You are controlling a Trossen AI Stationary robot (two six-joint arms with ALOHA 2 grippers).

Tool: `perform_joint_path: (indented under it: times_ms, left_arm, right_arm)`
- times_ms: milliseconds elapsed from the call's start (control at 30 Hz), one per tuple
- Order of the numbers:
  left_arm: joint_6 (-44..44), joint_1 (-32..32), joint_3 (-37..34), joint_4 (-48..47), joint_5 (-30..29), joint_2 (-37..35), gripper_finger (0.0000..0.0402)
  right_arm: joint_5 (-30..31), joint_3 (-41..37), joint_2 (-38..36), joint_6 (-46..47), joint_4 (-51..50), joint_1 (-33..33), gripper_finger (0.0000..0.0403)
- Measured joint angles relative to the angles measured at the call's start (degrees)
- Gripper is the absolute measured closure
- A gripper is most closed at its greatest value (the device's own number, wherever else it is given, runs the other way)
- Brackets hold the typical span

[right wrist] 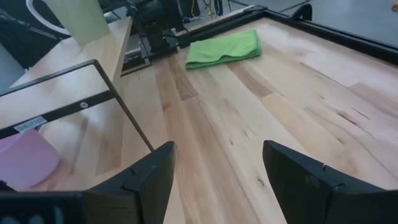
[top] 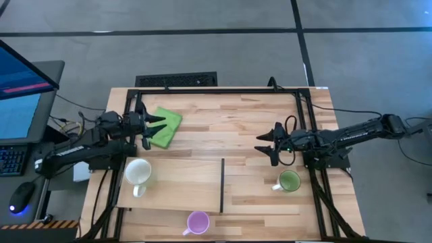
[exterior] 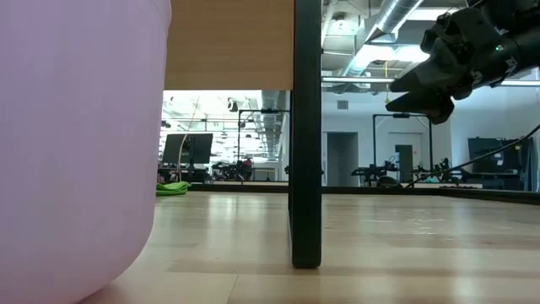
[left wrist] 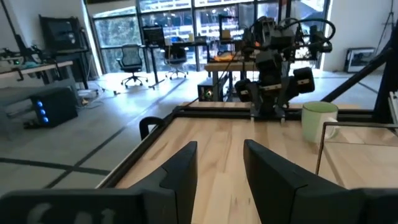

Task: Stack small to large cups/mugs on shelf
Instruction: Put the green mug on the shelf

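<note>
The white mug (top: 138, 171) stands upright on the shelf (top: 182, 185), a pale board raised on a black frame, near its left end. To the right of the shelf, the green mug (top: 289, 181) stands on the tabletop. The purple mug (top: 198, 222) stands at the table's near edge and fills the left of the low view (exterior: 76, 143). My left gripper (top: 160, 126) is open and level above the green cloth (top: 167, 127), touching nothing. My right gripper (top: 260, 144) is open above the table right of centre, tilted slightly down, with nothing between its fingers (right wrist: 217, 174).
A folded green cloth (right wrist: 224, 46) lies at the far left of the table. The shelf's black leg (exterior: 306, 135) and frame rail (right wrist: 118, 99) stand at its right end. Bare wood lies between the two grippers (top: 216, 131). A monitor and keyboard (top: 20, 108) sit off the table's left.
</note>
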Motion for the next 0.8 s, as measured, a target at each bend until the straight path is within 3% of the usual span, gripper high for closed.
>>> perform_joint_path:
  times_ms: [500, 633, 800]
  left_arm:
    - [-0.96, 0.72, -5.87, 0.65, 0.32, -7.88, 0.0280]
    - [-0.95, 0.72, -7.21, 0.48, 0.32, -10.14, 0.0280]
    - [-0.27, 0.72, -7.28, 0.33, 0.75, -11.80, 0.0280]
  right_arm:
    - [-1.80, 0.14, 0.00, 3.48, -3.82, -0.17, 0.0137]
    - [-4.32, 3.35, 0.00, 3.50, -8.35, -0.12, 0.0137]
    - [-4.32, 10.52, 0.00, 3.50, -22.25, -0.17, 0.0137]
